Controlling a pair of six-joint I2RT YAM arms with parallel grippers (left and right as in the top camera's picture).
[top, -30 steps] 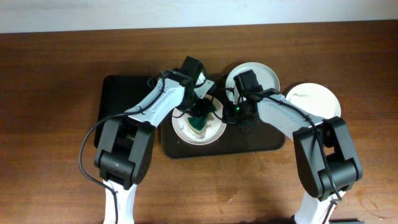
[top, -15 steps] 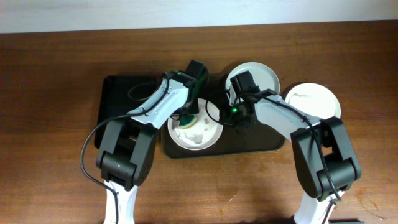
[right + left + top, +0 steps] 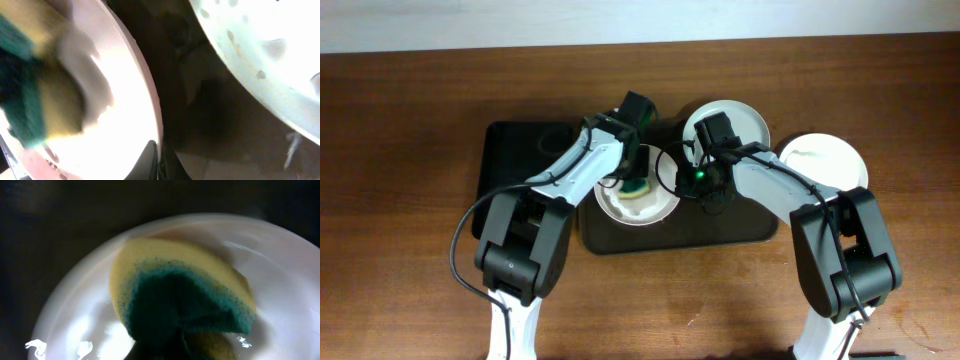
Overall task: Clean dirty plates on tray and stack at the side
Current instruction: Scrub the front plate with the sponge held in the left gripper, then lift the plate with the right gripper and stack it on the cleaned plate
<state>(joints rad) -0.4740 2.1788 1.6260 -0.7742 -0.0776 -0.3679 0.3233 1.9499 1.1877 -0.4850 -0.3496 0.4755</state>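
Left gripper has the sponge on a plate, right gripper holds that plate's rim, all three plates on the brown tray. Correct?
No: the third plate lies on the table, right of the tray, per the overhead view. Left gripper on the sponge and right gripper on the scrubbed plate's rim are as stated.

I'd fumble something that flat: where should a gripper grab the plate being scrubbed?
Grip the plate by its right rim, coming from the right: it is shallow, the sponge fills its middle, only the thin edge fits between two fingers.
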